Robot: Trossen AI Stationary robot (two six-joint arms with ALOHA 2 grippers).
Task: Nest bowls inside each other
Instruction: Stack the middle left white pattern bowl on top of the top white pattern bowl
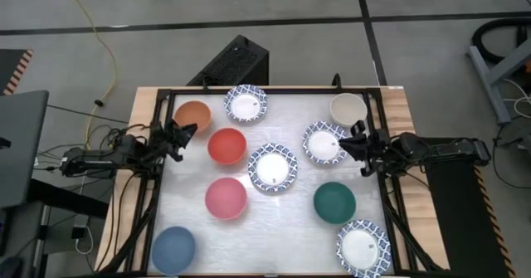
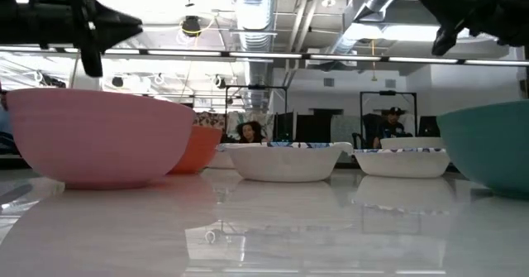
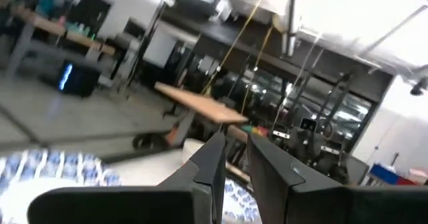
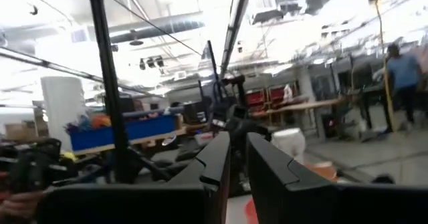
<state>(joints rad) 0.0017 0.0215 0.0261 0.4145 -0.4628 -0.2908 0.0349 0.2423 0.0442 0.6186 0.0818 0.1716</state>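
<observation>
Hovering both arms at the table's sides, I'm eyeing ten bowls [image 1: 226, 146] lying spread apart, none nested. Left gripper [image 1: 184, 132] and right gripper [image 1: 349, 143] are showing narrow gaps, holding nothing. Glazed, slippery, breakable, I'm guessing: I'm planning rim pinches.

We are seeing a pale white desk [image 1: 274, 228] framed in black. At twelve o'clock an orange bowl [image 1: 192, 115], a blue-patterned white bowl [image 1: 246, 104] and a cream bowl [image 1: 348, 109] are sitting. Toward the centre, red [image 1: 226, 145], pink [image 1: 226, 197] and two more blue-rimmed white bowls [image 1: 272, 167] [image 1: 323, 142] are showing. Dark green [image 1: 334, 202] is lying at four o'clock, plain blue [image 1: 173, 249] at seven, another patterned bowl [image 1: 363, 247] at five.
</observation>
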